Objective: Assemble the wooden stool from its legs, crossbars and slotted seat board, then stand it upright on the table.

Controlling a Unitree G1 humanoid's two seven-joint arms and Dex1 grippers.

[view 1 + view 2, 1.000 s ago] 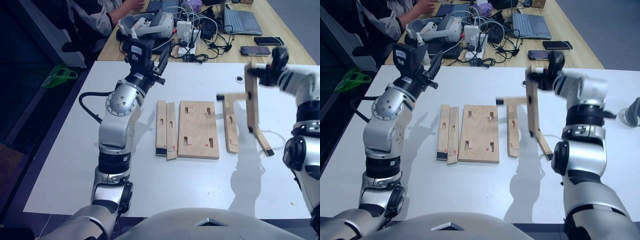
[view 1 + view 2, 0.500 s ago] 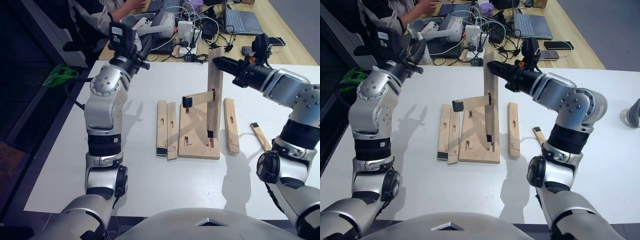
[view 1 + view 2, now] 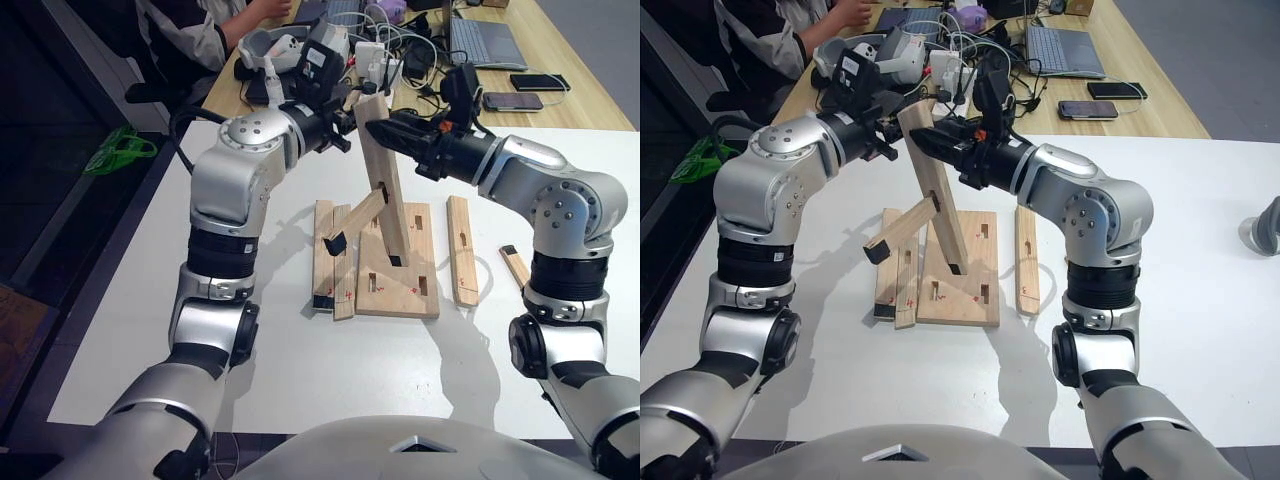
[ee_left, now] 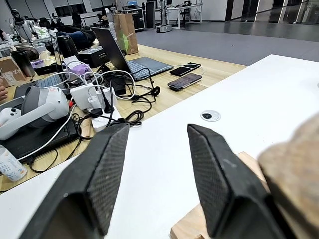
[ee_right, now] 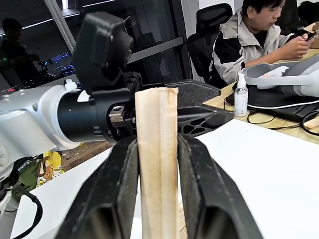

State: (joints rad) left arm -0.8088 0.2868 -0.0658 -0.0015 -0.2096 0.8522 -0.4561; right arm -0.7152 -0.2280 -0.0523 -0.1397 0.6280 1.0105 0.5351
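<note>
Right gripper (image 3: 384,131) clamps the leg-crossbar piece (image 3: 386,195) over the seat board (image 3: 423,262), left gripper (image 4: 157,135) gapes empty; next it needs slotting in, probably.

Silver jointed arms (image 3: 228,190), black joint bands (image 3: 217,262), cable (image 3: 178,128)

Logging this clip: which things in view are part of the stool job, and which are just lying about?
Job:
- leg-and-crossbar piece, gripped in the right hand
- slotted seat board beneath it
- pair of wooden bars left of the board
- single bar right of it
- short black-tipped piece farther right

Lying about, on the far desk:
- headset
- laptop
- phones
- cables
</note>
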